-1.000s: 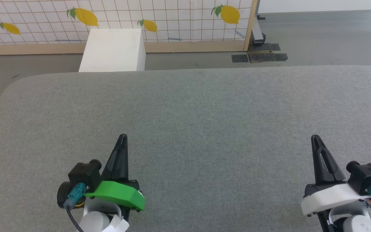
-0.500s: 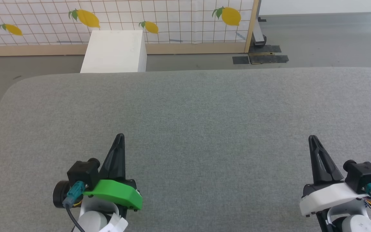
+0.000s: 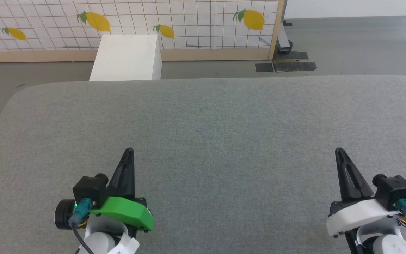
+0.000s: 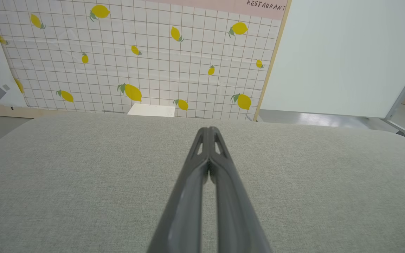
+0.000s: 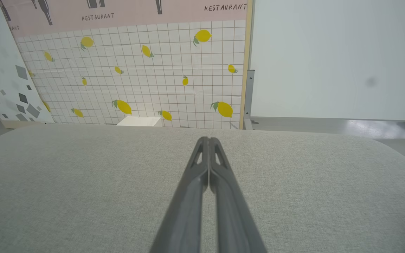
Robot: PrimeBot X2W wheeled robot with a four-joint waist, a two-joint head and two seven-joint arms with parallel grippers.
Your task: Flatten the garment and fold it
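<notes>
Left pincer (image 3: 129,150) and right pincer (image 3: 339,150), fingers together, over grey table (image 3: 203,116); white box (image 3: 125,58) beyond, before lemon-tiled panel (image 3: 196,24).

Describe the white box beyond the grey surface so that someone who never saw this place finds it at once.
Start from the grey fabric surface before the robot. Just past its far edge, left of the middle, a white box stands on the floor in front of the tiled wall. Unlike that gridded, lemon-printed wall and the grey floor, it is plain white and block-shaped.
</notes>
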